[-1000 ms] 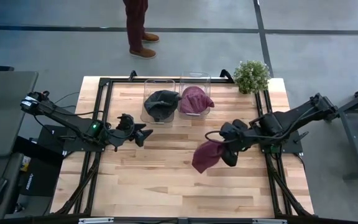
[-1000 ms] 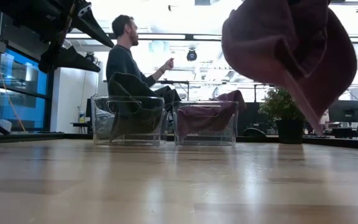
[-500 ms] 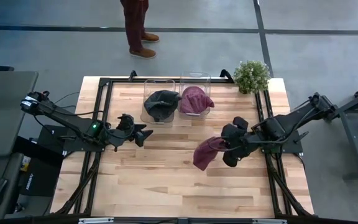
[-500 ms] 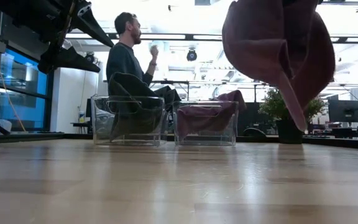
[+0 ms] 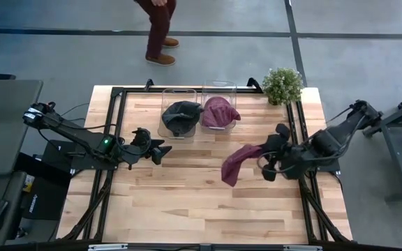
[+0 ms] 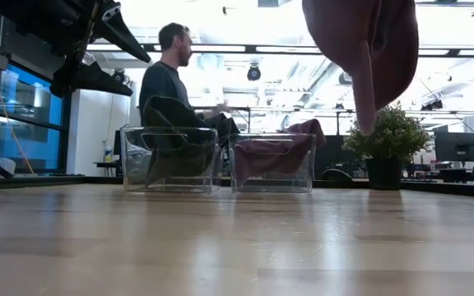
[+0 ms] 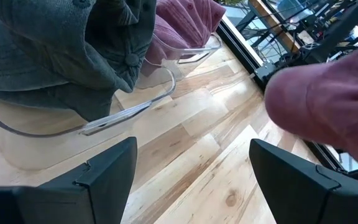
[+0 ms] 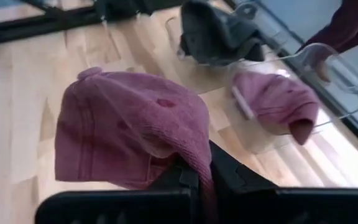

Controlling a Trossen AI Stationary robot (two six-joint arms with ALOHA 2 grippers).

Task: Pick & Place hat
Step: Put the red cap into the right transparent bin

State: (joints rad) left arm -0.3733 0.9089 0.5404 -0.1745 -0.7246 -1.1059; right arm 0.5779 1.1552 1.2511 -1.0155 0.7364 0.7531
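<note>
Right arm reaches in from the right edge, elbow bent, wrist raised above the desk. Right gripper (image 5: 265, 162) has its fingers (image 8: 191, 177) pinched tight together on the hat (image 5: 236, 164), which hangs off them clear of the wood. Left arm waits raised on the left side, left gripper (image 5: 160, 150) pointing inward, fingers (image 7: 101, 168) spread wide, nothing between them.

Grey floor (image 5: 340, 70) around wooden table (image 5: 187, 202), dark seam lines crossing it. Person's legs and brown shoes (image 5: 160, 54) on floor beyond table's far edge. Low view: seated person (image 6: 167, 82) behind table, blue-lit window (image 6: 19, 115) at room's side, bright ceiling light strips (image 6: 245, 49), white wall (image 6: 97, 123), monitor (image 6: 455, 148) on far desk.
</note>
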